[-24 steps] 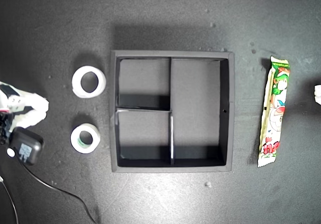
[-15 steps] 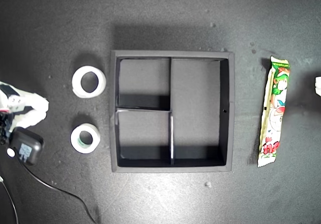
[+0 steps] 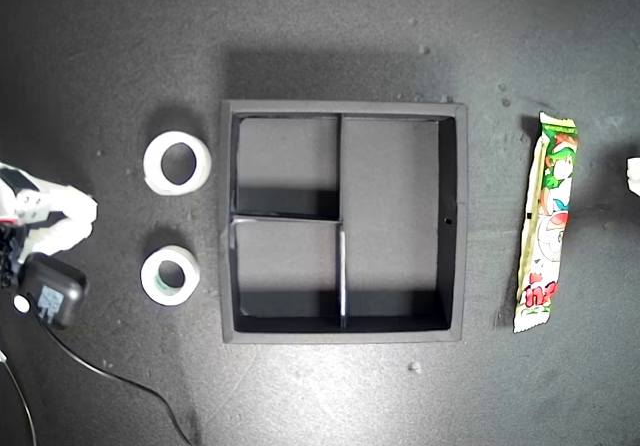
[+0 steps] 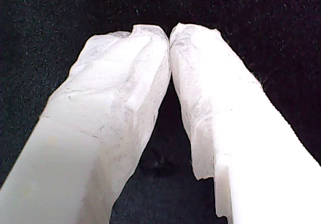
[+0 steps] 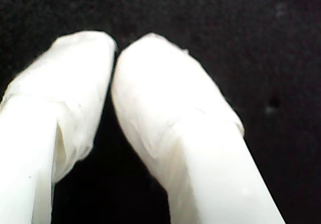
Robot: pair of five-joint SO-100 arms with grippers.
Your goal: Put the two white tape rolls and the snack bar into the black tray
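My first gripper (image 4: 169, 33) and my second gripper (image 5: 114, 45) are seen closed on nothing. Both tape rolls (image 3: 177, 162) lie near the tray (image 3: 343, 109) at the exterior view's left, the snack bar (image 3: 546, 221) at its right. Light, stiff rings are best pinched across the wall; the glossy wrapper may slip, so mid-length is advised.

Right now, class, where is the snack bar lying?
In the exterior view the snack bar lies lengthwise on the dark surface, just off the right wall of the black tray, outside it and not touching.

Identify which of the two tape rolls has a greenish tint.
The smaller tape roll, lower in the exterior view; the wider tape roll above it is plain white.
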